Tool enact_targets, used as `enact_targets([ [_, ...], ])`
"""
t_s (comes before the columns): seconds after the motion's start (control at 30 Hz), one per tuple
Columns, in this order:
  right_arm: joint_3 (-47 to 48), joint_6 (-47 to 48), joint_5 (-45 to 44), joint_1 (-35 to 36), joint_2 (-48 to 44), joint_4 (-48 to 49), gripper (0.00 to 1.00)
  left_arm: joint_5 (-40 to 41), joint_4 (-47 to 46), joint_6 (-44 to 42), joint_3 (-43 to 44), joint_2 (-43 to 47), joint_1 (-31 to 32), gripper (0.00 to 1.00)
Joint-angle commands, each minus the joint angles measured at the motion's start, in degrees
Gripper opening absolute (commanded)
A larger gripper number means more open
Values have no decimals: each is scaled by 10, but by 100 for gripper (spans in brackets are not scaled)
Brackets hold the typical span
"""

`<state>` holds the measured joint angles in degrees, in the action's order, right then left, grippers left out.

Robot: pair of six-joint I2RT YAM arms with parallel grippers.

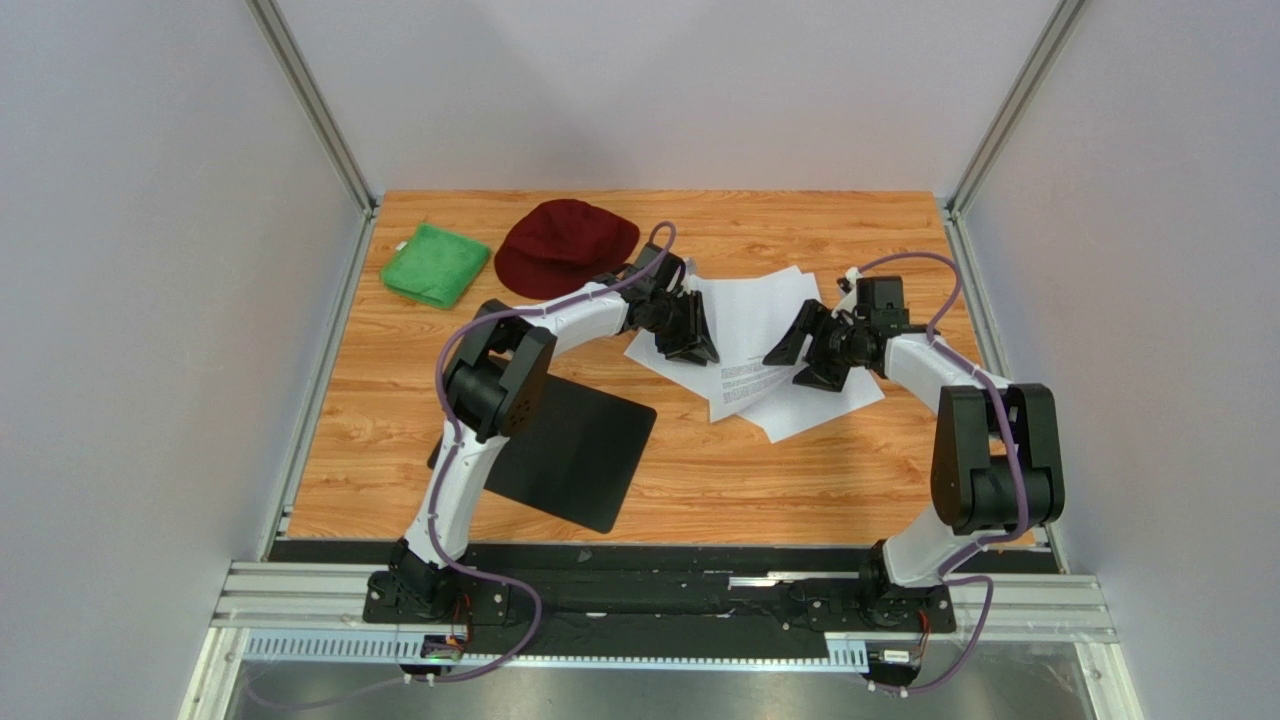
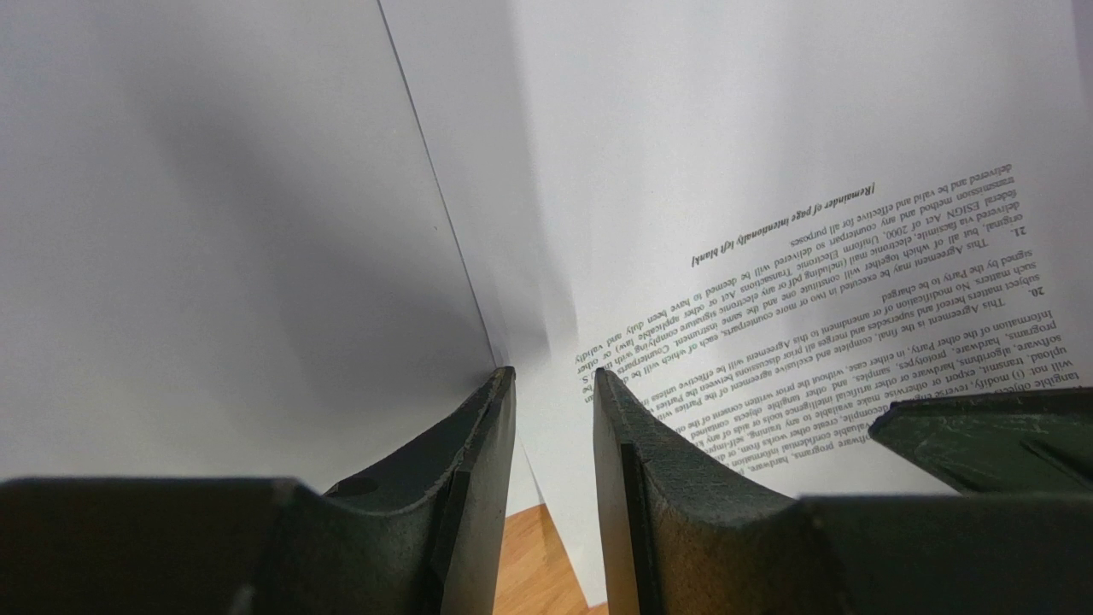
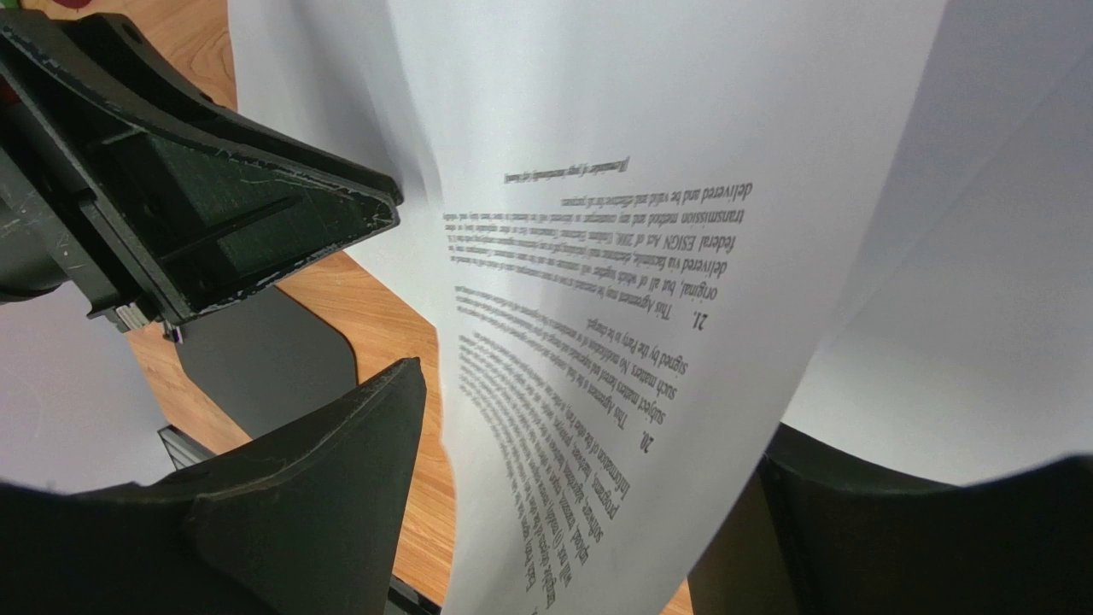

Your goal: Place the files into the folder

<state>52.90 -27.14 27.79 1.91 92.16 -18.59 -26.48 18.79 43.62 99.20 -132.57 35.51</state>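
Observation:
The files are several loose white sheets (image 1: 756,312) lying overlapped on the wood at centre back; one carries a block of black print (image 1: 733,384). My left gripper (image 1: 694,333) is at their left edge. In the left wrist view (image 2: 554,378) its jaws stand a narrow gap apart, with a blank sheet (image 2: 231,231) and the printed sheet (image 2: 821,244) ahead. My right gripper (image 1: 801,354) is at the sheets' right side. In the right wrist view (image 3: 590,410) it is partly open, with the curved printed sheet (image 3: 603,269) between the jaws. The black folder (image 1: 579,447) lies flat at front left, apart from the sheets.
A dark red cap (image 1: 564,245) and a green cloth (image 1: 433,264) lie at the back left. The left arm's forearm (image 1: 579,311) reaches over the table between cap and folder. Metal posts and grey walls close in the table on both sides.

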Motion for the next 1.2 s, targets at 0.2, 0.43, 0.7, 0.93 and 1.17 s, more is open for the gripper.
enact_targets([
  [0.2, -20, 7, 26, -34, -12, 8, 57, 15, 38, -31, 12, -8, -3, 39],
  [0.43, -48, -8, 81, -84, -23, 34, 66, 15, 39, -32, 18, -13, -3, 39],
  [0.7, -61, -16, 100, -86, 10, 72, 51, 12, 42, -34, 25, -15, -3, 39],
  [0.93, 5, 55, -59, -34, -17, -27, 0, 18, 76, -61, 9, 103, -10, 68],
  [1.17, 143, 115, -193, 156, -113, -158, 0, 67, 168, -111, -118, 392, -127, 75],
])
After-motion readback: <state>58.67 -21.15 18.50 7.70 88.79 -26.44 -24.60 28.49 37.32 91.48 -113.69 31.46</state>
